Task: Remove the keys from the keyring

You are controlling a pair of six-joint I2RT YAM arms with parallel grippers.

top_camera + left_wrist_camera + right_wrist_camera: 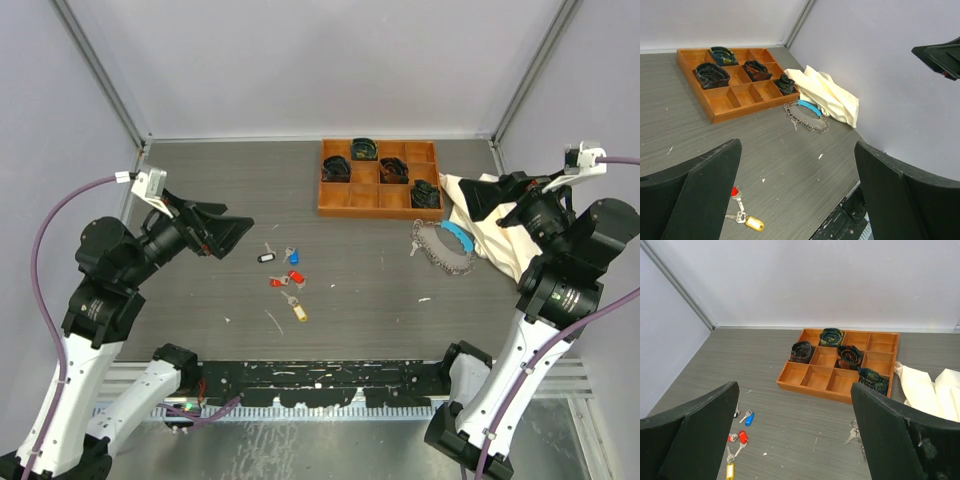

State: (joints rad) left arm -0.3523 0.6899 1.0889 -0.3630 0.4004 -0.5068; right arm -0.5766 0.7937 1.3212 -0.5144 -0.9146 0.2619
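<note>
keyring [862, 450]: mostly behind end effector finger [910, 440] | yellow key [730, 471]: edge-cropped

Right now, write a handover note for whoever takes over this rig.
Left gripper: open, empty, above the table left of the loose keys.
Right gripper: open, empty, over the cloth.
Loose keys: mid-table, with black, blue, red and yellow tags.
Keyring: on the table between tray and cloth.
Done: those keys are off.
Left: one key seems to hang on the keyring; remove it.
</note>
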